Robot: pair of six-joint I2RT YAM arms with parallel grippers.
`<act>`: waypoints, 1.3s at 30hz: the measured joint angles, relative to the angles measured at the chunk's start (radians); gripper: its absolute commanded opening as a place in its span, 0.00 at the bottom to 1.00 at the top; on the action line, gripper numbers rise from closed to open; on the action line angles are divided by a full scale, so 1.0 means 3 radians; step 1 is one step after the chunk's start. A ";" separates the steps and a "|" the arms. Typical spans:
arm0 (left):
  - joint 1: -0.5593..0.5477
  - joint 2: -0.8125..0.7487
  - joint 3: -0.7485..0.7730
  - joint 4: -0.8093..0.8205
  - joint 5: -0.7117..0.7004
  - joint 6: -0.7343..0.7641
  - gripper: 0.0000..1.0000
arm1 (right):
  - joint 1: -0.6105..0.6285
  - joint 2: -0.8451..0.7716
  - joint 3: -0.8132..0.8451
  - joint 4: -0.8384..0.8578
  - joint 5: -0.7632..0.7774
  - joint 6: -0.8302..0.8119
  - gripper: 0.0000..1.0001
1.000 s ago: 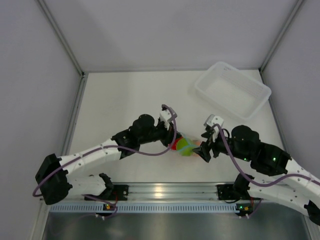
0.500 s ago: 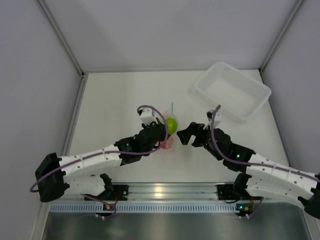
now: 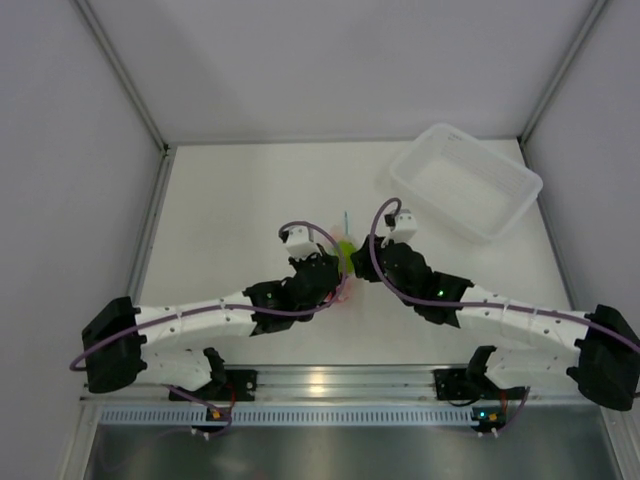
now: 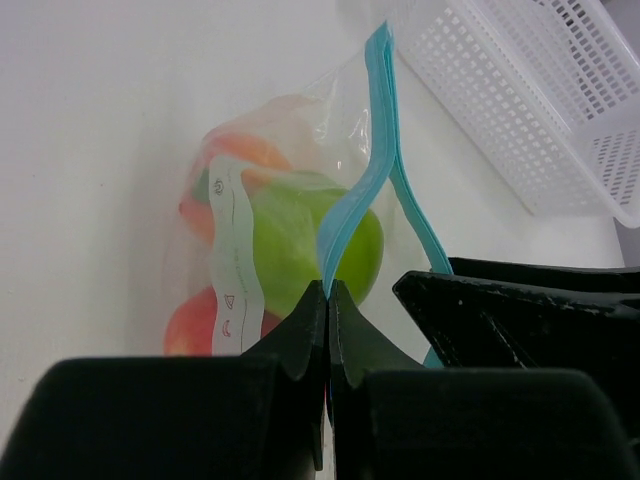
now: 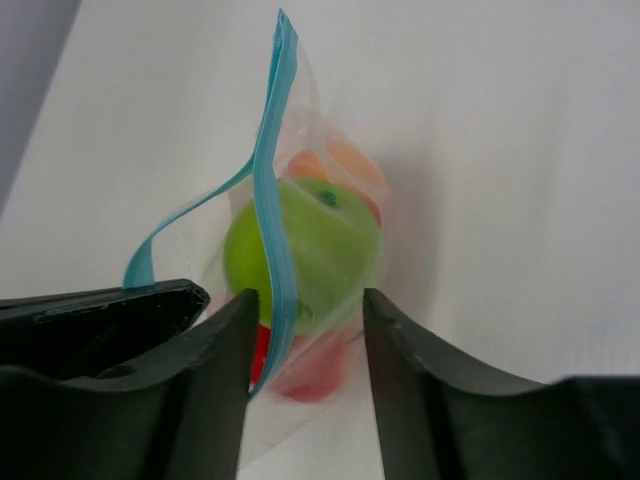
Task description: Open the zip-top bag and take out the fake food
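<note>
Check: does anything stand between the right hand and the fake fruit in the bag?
Yes. The zip-top bag encloses the green fruit in clear film, and one blue zip strip runs between the right hand's open fingers, in front of the fruit. The left hand is shut on the other strip.

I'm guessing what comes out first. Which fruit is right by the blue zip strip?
The lime green fruit: the blue zip strip crosses right over it. The red fruit and the orange fruit only peek out beyond it.
</note>
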 measured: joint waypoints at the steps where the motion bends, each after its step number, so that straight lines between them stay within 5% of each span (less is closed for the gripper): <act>1: -0.0001 0.0015 0.0000 0.0000 0.0000 0.0000 0.00 | -0.0018 0.0048 0.0000 0.0001 0.0011 -0.0062 0.23; 3: -0.0009 0.0048 0.0000 0.0001 -0.0001 -0.0001 0.00 | -0.0064 0.0125 0.0001 0.0001 0.0011 -0.0178 0.00; 19: -0.0053 -0.0310 -0.0467 0.0168 -0.0338 -0.0383 0.00 | -0.0823 -0.0278 -0.0450 0.0025 -0.0619 -0.0233 0.00; 26: -0.0055 -0.0423 -0.0481 0.0136 -0.0341 -0.0350 0.00 | -0.0955 -0.0411 -0.0458 -0.0089 -0.0833 -0.0387 0.23; 39: -0.0052 -0.0018 -0.0263 0.0111 -0.0323 -0.0492 0.00 | -0.0799 -0.0562 0.0184 -0.0668 -0.1144 -0.0598 0.30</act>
